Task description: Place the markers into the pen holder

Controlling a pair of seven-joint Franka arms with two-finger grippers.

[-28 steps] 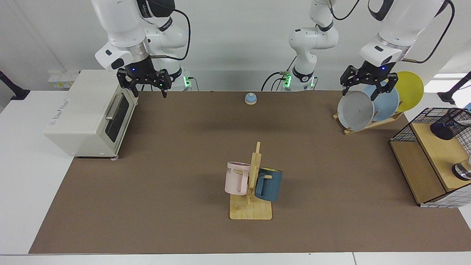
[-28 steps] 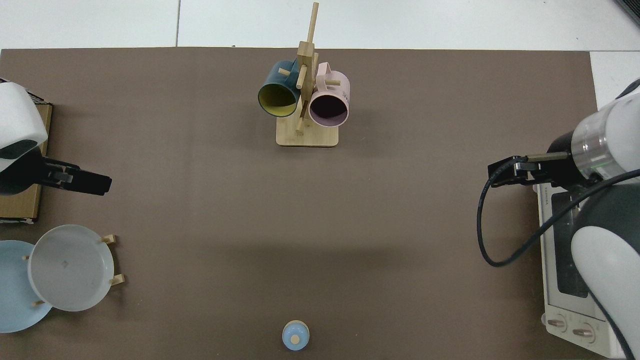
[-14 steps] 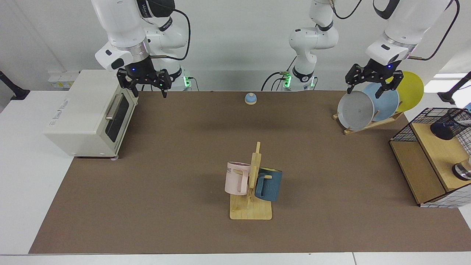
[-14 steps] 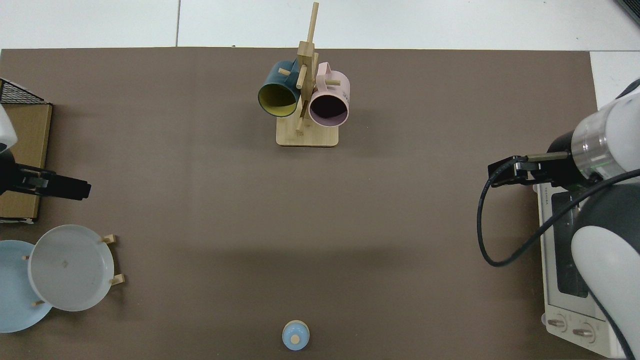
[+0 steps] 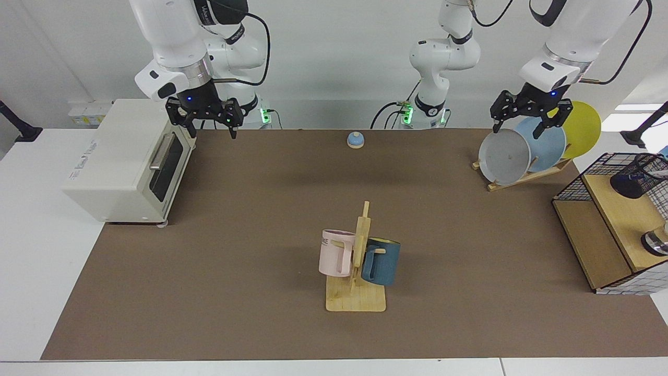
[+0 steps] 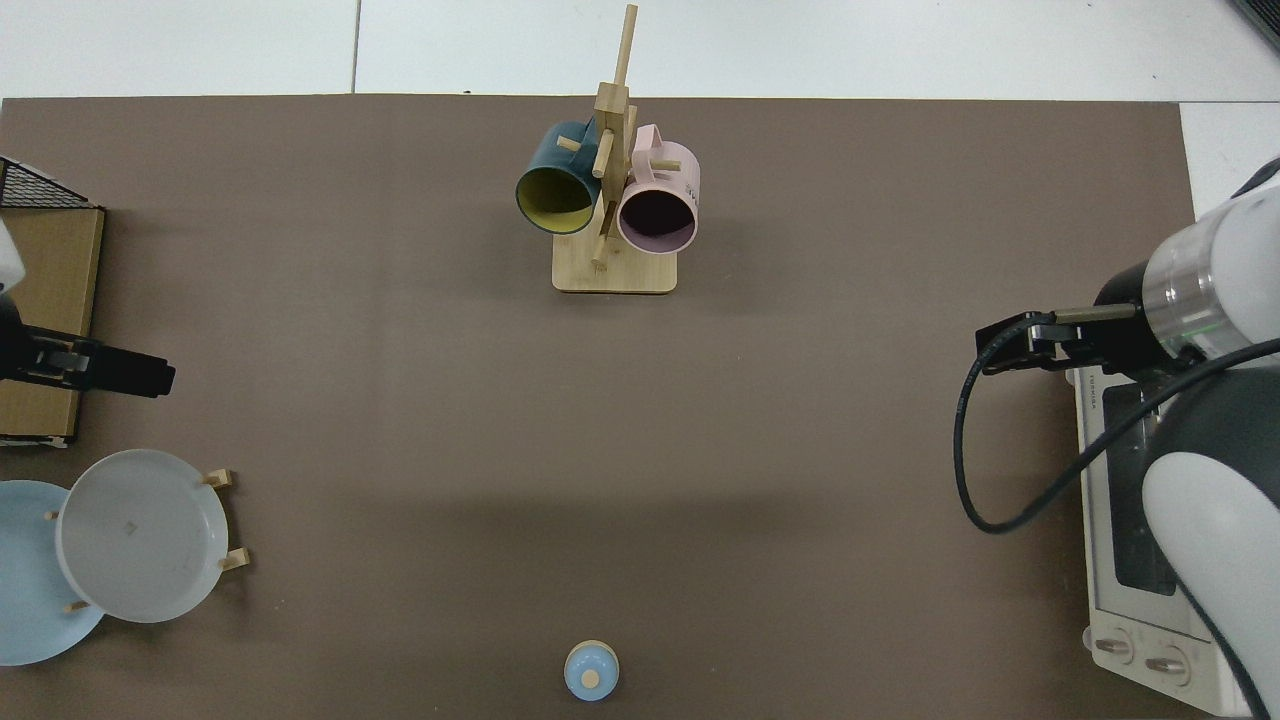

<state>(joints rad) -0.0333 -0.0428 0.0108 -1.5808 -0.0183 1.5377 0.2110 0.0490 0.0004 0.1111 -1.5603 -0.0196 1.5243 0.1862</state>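
Note:
The pen holder [image 5: 637, 180], a small black wire-mesh cup, sits on the upper wooden shelf of the rack at the far right of the facing view, partly cut off by the frame edge. No markers show in either view. My left gripper [image 5: 523, 124] hangs open and empty in the air, just above the plates at the back right. It is well short of the pen holder. In the top view its dark hand [image 6: 120, 372] pokes in from the left edge. My right gripper [image 5: 210, 127] waits open and empty beside the toaster oven's top corner.
A white toaster oven [image 5: 125, 156] stands at the left. A wooden mug tree [image 5: 357, 292] with a pink and a blue mug is mid-table. Grey, blue and yellow plates lean in a rack [image 5: 522, 177]. A small blue bell [image 5: 355, 139] sits at the back. The wire-grid rack [image 5: 595, 245] holds wooden shelves.
My left gripper has barely moved. The right arm has not moved.

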